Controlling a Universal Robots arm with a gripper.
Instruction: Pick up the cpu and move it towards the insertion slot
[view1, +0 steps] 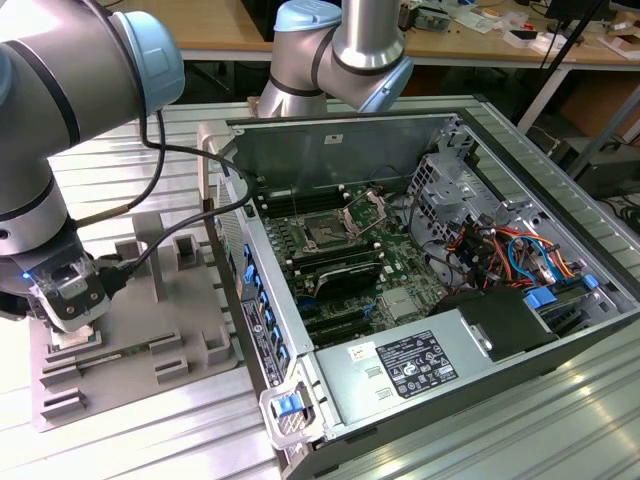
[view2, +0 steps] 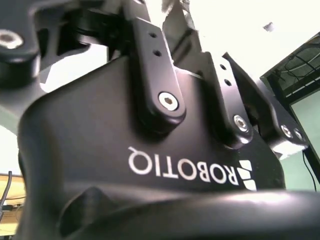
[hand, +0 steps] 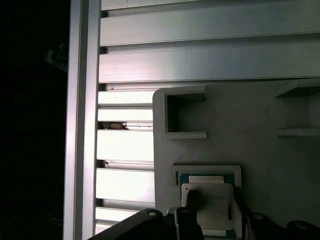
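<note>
Claw (view1: 72, 300) low at eight o'clock in the exterior view, right over the grey tray (view1: 150, 300) on the bench (view1: 520, 420). Open or clamped? Cannot tell from here. In the first wrist view, the cpu (hand: 207, 197) sitting in its tray pocket, pale top up, directly beneath the claw. Looks like the pick-up step, chip not lifted yet. Over at three o'clock from the claw, well apart, the insertion slot (view1: 325, 232) inside the open computer case (view1: 330, 150). Probably calls for a square, level hold on that thin chip, plus clearance over the case wall.
</note>
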